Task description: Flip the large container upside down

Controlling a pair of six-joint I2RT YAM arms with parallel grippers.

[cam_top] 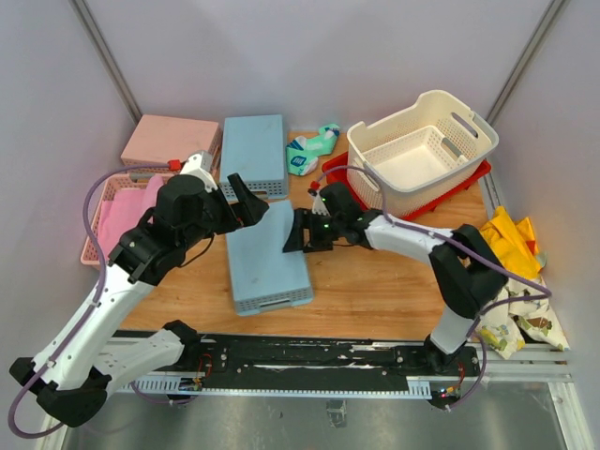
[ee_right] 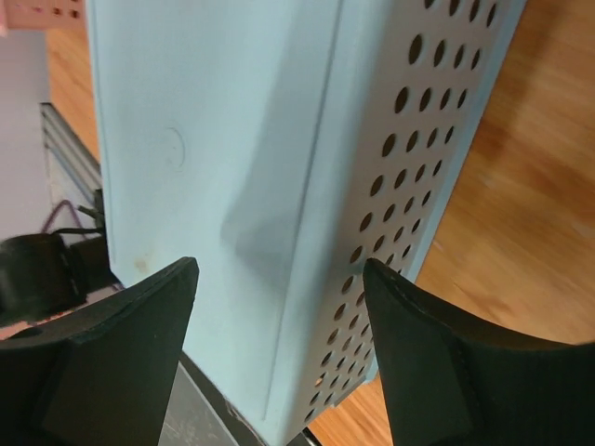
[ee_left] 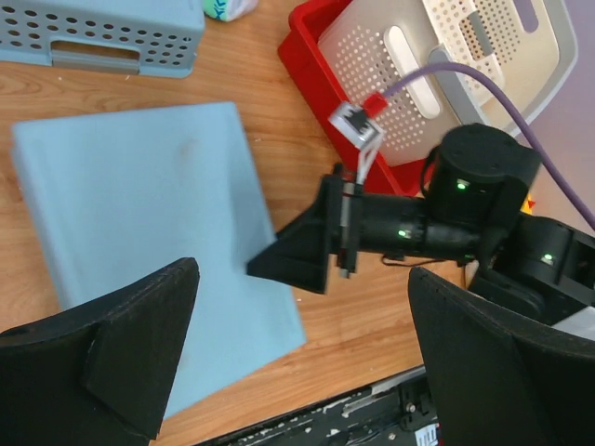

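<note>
The large container [cam_top: 422, 150] is a cream perforated basket standing upright, mouth up, at the back right, resting partly on a flat red tray [cam_top: 469, 183]. It also shows in the left wrist view [ee_left: 446, 65]. My left gripper [cam_top: 246, 199] is open and empty, hovering over the far end of an overturned blue basket [cam_top: 265, 258]; in its own view [ee_left: 302, 362] the jaws stand wide. My right gripper [cam_top: 292, 232] is open at that blue basket's right edge. In its own view [ee_right: 279, 307] one finger is over the base and the other is beside the perforated side [ee_right: 400, 186].
A second overturned blue basket [cam_top: 253, 150] lies behind the first. A pink box [cam_top: 173, 139] and a pink basket [cam_top: 117, 211] are at the left. A green-white pouch [cam_top: 314, 148] lies at the back middle. A yellow cloth [cam_top: 514, 244] lies at the right edge.
</note>
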